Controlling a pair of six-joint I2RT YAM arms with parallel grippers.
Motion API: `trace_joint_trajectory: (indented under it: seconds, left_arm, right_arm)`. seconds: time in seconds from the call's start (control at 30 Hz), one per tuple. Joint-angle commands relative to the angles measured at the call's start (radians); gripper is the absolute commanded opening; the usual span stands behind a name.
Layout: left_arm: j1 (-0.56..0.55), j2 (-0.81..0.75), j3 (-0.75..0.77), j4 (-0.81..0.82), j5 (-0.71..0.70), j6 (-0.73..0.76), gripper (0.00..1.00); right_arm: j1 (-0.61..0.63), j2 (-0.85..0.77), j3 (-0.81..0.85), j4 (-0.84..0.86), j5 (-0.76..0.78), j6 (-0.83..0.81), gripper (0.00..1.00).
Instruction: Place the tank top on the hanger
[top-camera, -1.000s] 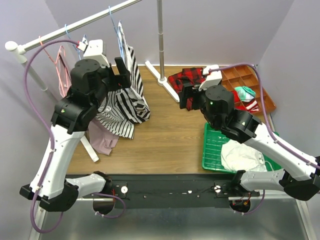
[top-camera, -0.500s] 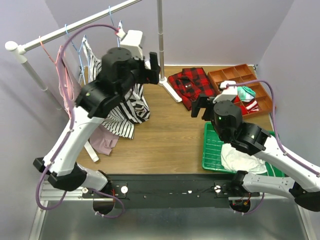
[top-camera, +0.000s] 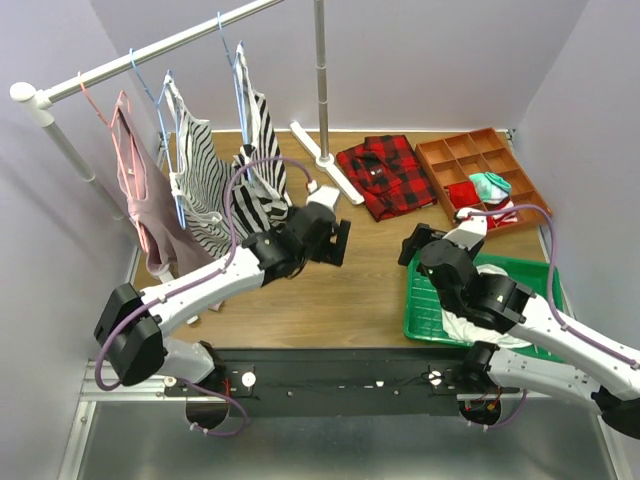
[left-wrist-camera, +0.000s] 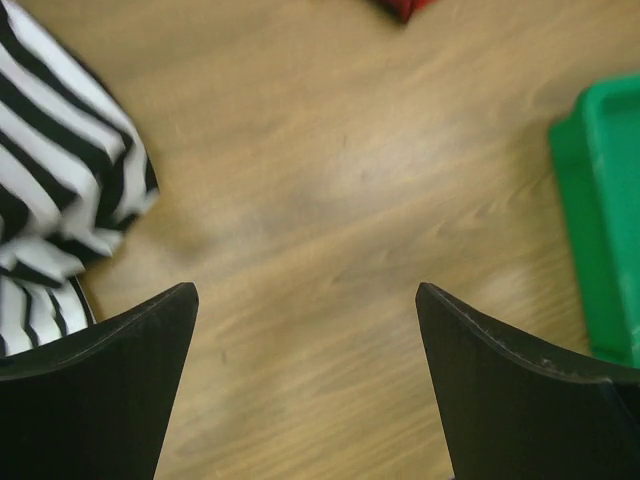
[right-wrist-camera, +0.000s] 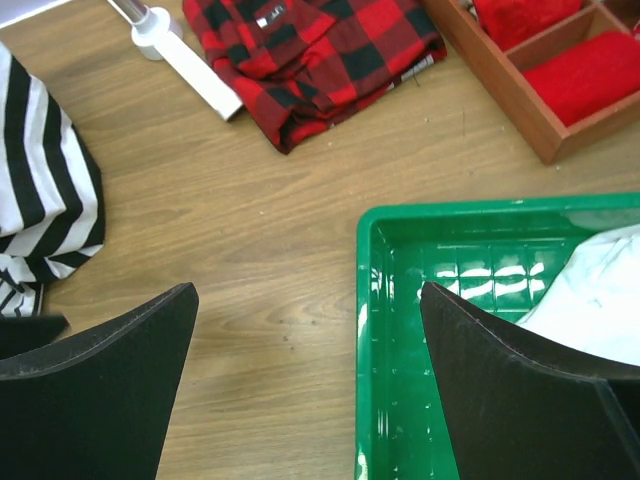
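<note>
While left claw (left-wrist-camera: 305, 292) and right claw (right-wrist-camera: 308, 292) gape, three tops (top-camera: 258, 150) (top-camera: 195, 172) (top-camera: 150, 222) hang.

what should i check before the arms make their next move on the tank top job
1. The tank top hangs from the hanger on the rail: ok.
2. Both shoulder straps sit properly on the hanger: cannot tell, it is seen edge-on and small.
3. The left tool is open with nothing between its fingers: ok.
4. The left tool is free of the tank top, whose striped hem lies off to one side of it: ok.
5. The right tool is open and empty, over the table beside the green tray: ok.
</note>
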Motion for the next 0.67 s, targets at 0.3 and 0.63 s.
trace_joint_trajectory:
  seconds: [0.3,0.63]
  left_arm:
    - [-0.178,-0.222,-0.334,0.238,-0.176,-0.158,0.99]
    - [-0.193,-0.341,-0.43,0.328,-0.138,-0.153,0.99]
  right_arm:
    - [0.006,0.012,-0.113,0.083,0.018,0.117,1.0]
    - [0.005,0.003,-0.13,0.122,0.021,0.077,1.0]
